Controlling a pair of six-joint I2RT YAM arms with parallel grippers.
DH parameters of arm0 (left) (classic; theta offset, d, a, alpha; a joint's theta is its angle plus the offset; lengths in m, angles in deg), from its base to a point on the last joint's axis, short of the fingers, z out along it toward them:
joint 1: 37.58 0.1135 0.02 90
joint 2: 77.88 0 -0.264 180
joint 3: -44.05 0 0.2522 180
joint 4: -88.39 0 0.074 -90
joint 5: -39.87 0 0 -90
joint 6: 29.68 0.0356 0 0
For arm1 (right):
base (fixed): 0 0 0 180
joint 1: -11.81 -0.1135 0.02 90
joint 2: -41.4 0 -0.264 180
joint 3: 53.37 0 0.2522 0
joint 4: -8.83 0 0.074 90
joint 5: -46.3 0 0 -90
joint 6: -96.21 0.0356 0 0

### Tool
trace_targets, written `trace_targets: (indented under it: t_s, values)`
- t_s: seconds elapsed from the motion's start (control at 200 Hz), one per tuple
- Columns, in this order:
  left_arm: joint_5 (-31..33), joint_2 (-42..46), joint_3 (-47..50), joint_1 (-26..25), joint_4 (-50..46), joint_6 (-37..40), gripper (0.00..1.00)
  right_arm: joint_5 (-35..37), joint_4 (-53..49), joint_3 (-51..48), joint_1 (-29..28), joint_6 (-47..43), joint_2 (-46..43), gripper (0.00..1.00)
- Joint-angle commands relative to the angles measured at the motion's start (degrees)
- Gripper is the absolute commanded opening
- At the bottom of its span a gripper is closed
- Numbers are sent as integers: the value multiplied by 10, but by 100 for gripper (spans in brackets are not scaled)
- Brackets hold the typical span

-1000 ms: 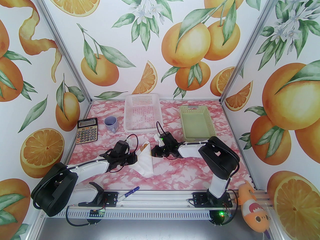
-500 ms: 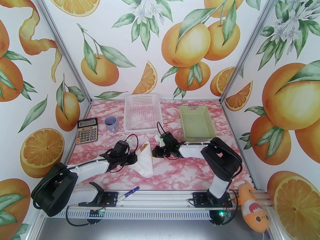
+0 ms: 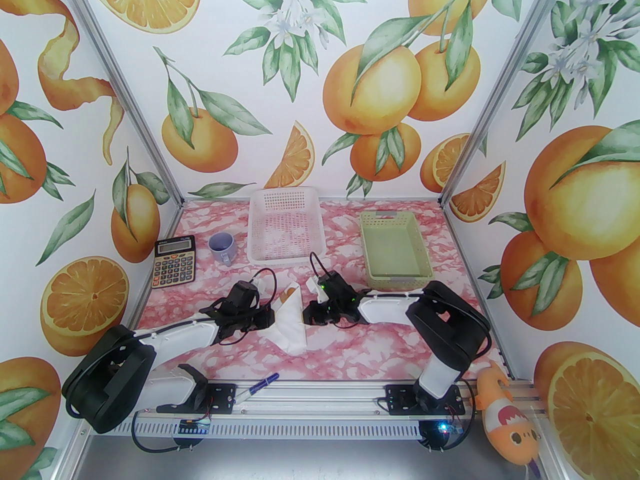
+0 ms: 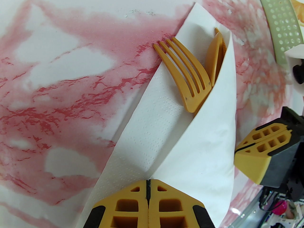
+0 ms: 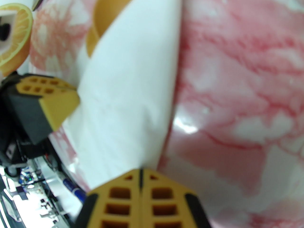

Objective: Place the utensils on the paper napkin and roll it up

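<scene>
The white paper napkin [image 3: 292, 325] lies mid-table, folded over into a cone around the utensils. The orange-brown fork [image 4: 187, 72] and spoon [image 4: 215, 56] stick out of its far open end, their handles hidden under the flap. My left gripper [image 3: 270, 318] is at the napkin's left edge. Its jaws are shut, and the napkin's fold [image 4: 206, 146] runs into the seam between its fingertips [image 4: 148, 186]. My right gripper [image 3: 307, 316] is shut too, with its tips [image 5: 141, 174] against the napkin's right edge [image 5: 128, 91]. I cannot tell whether it pinches paper.
A calculator [image 3: 173, 262] and a blue-grey mug [image 3: 221, 247] sit at the back left. A white perforated basket [image 3: 285, 228] and a green tray [image 3: 395, 250] stand along the back. A blue pen [image 3: 260, 384] lies at the near rail, and an orange plush toy [image 3: 505, 418] at the right.
My right arm has shifted nearer and lower, bringing its shut gripper down along the napkin's right edge. The left arm and the napkin have stayed in place.
</scene>
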Motion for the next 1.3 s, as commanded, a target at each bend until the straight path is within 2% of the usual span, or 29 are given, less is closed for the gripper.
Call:
trace_targets:
  t_s: [0.0,0.235,0.67,1.001,1.296]
  values:
    - [24,-10,5,-2,-44,7,0,6,-3,-4,-2,3,18,0]
    - [26,-8,4,-2,-47,7,0,34,-54,-7,3,-21,7,0]
    - [25,-10,-2,-3,-47,8,0,-5,-36,-18,-17,7,-53,0]
    - [26,-14,-6,-4,-49,10,0,-21,-3,-42,-37,33,-28,0]
    - [25,-15,-7,-4,-50,10,0,15,-59,-49,-35,9,-18,0]
